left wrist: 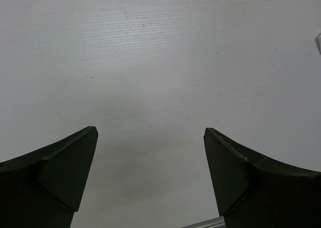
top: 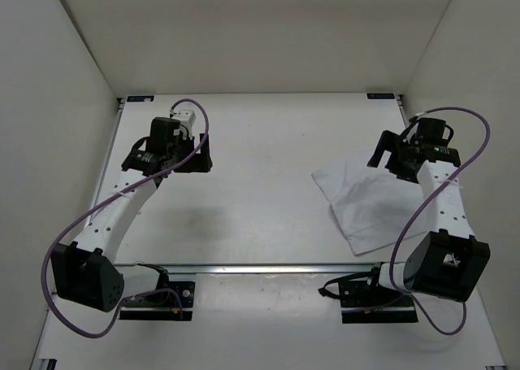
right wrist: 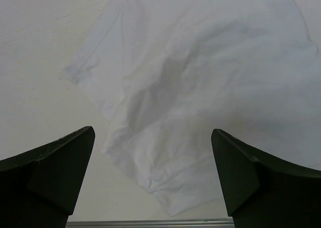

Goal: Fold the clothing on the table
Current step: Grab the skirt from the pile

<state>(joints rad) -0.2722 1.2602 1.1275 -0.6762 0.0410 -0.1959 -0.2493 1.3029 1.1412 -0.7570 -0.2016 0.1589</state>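
The top view looks steeply down from above and behind the black arm bases (top: 154, 298) over the whole flat matte white table (top: 260, 167). The left wrist view sits close above the table, facing down past the dark two-fingered left hand (left wrist: 150, 130). The right wrist view, equally near, looks past the right hand (right wrist: 153, 130) onto thin wrinkled white clothing (right wrist: 200, 62), shared with the top view.

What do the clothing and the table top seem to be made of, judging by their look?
The clothing: thin, soft white fabric, maybe cotton; it lies in loose wrinkles and shaded folds. The table: hard matte white board, perhaps laminate; it shows fine parallel lines and no glare.
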